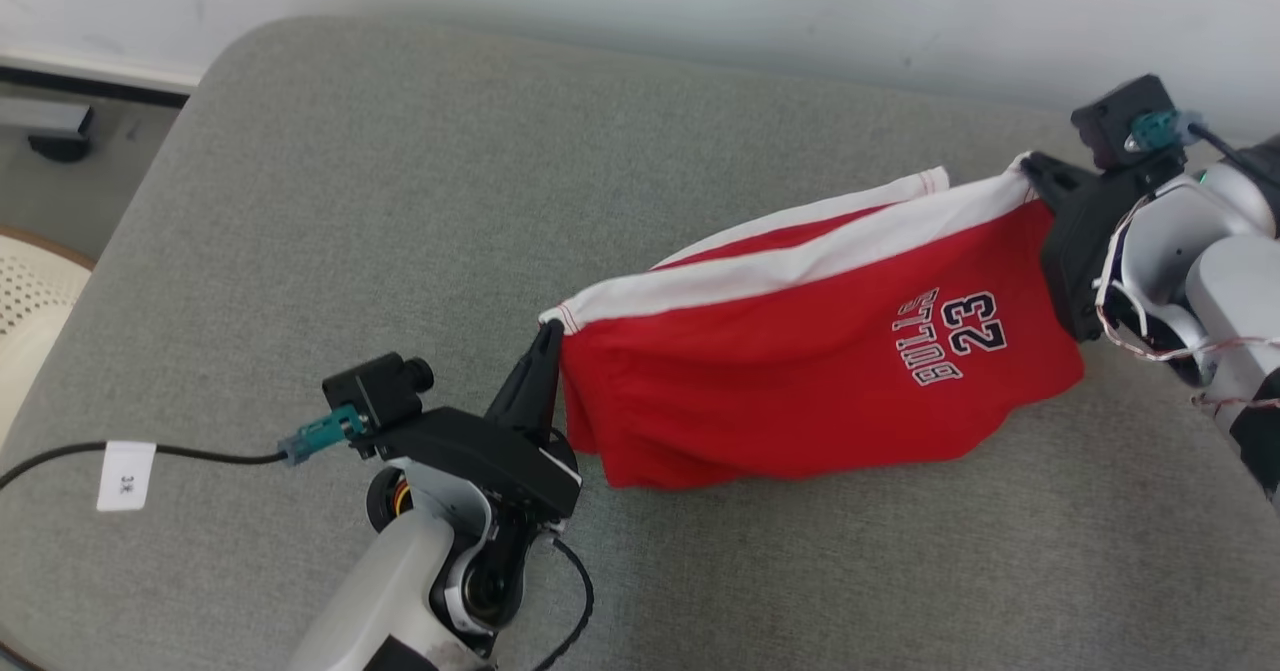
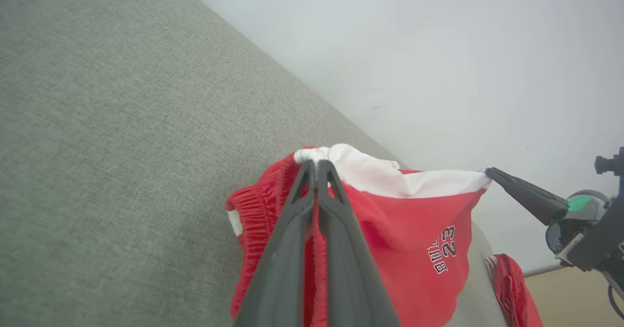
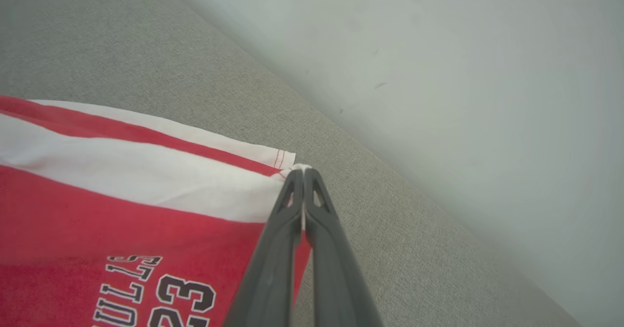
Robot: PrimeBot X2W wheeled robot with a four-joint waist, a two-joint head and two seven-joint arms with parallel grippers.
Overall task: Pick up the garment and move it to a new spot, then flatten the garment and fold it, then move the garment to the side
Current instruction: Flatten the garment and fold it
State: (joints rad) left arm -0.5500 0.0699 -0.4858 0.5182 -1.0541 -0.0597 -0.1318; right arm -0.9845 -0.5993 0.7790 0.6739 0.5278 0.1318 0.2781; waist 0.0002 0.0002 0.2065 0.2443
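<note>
The garment (image 1: pixel 800 371) is a pair of red shorts with a white side stripe and "BULLS 23" printed on it. It hangs stretched between my two grippers above the grey cushion, its lower part sagging onto the fabric. My left gripper (image 1: pixel 550 336) is shut on the near white corner (image 2: pixel 314 157). My right gripper (image 1: pixel 1030 173) is shut on the far white corner (image 3: pixel 298 167). In the left wrist view the shorts (image 2: pixel 414 229) droop below the fingers, with the elastic waistband bunched at the left, and the right gripper (image 2: pixel 490 172) pinches the other end.
The grey sofa cushion (image 1: pixel 400 201) runs wide to the left and front. A pale wall (image 1: pixel 700 1) stands close behind it. A round wicker seat (image 1: pixel 25 301) sits off the left edge. My left arm's cable with a white tag (image 1: pixel 125 474) trails over the cushion.
</note>
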